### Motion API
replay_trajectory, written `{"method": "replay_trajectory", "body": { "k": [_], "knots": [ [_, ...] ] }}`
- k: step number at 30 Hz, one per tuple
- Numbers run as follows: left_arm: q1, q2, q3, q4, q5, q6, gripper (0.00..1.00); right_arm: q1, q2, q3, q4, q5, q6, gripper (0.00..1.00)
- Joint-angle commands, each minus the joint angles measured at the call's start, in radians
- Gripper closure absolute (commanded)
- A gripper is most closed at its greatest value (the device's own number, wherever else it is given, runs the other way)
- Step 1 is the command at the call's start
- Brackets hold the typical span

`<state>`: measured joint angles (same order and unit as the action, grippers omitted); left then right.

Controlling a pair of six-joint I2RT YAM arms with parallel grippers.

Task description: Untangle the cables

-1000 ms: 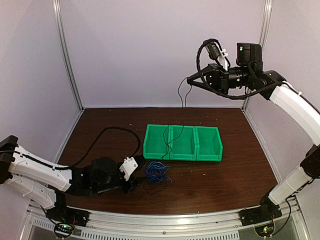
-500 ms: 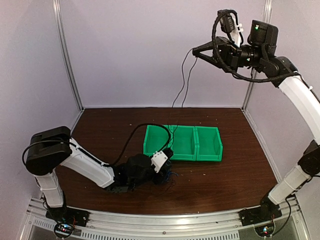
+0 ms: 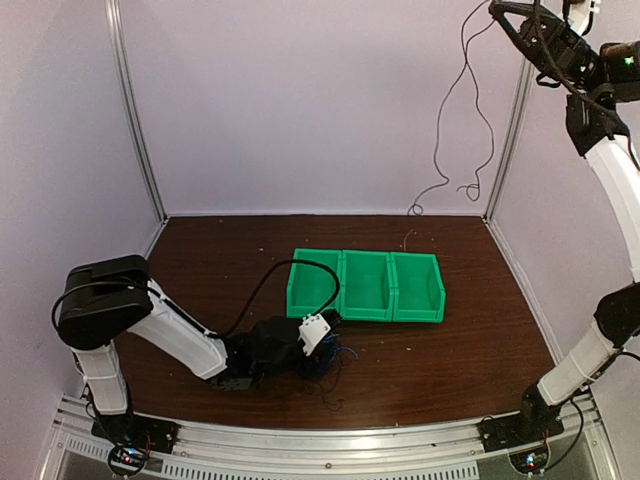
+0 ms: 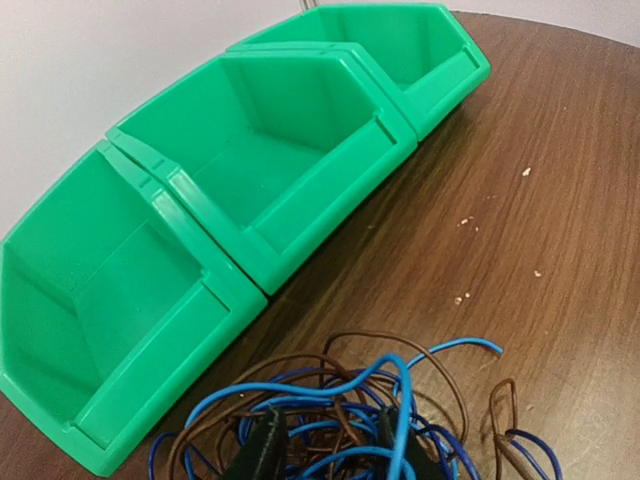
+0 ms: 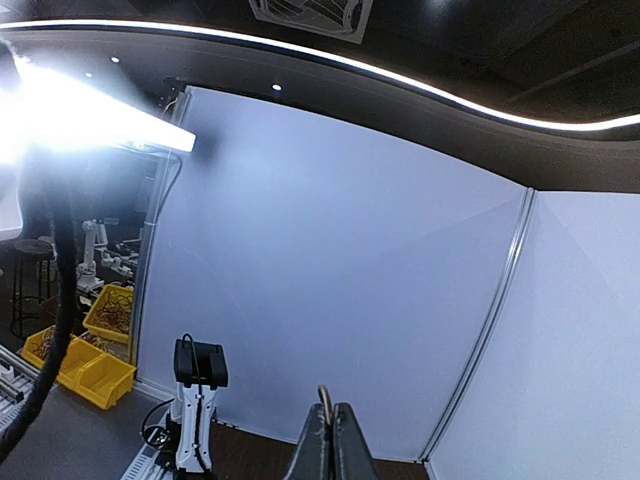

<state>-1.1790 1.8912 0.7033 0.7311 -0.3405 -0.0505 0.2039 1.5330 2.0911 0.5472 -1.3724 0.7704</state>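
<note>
I see a loose tangle (image 4: 345,415) of thin blue and brown wires heaped on the counter (image 4: 560,200), just in front of the green bins (image 4: 240,255). One blue end (image 4: 493,347) pokes out to the side, and a small brown loop (image 4: 505,395) lies at the heap's edge. Apart from it, a single thin dark cable (image 3: 440,150) hangs from my raised right tool (image 5: 329,412), falling in slack waves, with a curl near its lower end, above the counter's back edge.
</note>
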Motion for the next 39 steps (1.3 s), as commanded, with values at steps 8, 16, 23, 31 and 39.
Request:
{"method": "replay_trajectory", "body": {
  "k": [8,16,23,31,39],
  "knots": [
    [-0.003,-0.228,-0.094,-0.037,0.092,-0.040,0.55,-0.058,-0.043,-0.276,0.090,-0.009,0.028,1.00],
    [-0.027,-0.352,-0.137,-0.093,0.059,-0.080,0.45,-0.061,-0.076,-0.379,-0.349,0.072,-0.415,1.00],
    [-0.027,-0.450,-0.227,-0.062,-0.023,-0.106,0.43,-0.062,-0.081,-0.446,-0.437,0.113,-0.528,1.00],
    [-0.026,-0.464,-0.242,-0.082,-0.057,-0.123,0.42,-0.061,-0.063,-0.499,-0.475,0.169,-0.597,1.00],
    [-0.027,-0.469,-0.250,-0.078,-0.070,-0.129,0.41,-0.061,-0.085,-0.583,-0.569,0.224,-0.729,1.00]
  ]
}}
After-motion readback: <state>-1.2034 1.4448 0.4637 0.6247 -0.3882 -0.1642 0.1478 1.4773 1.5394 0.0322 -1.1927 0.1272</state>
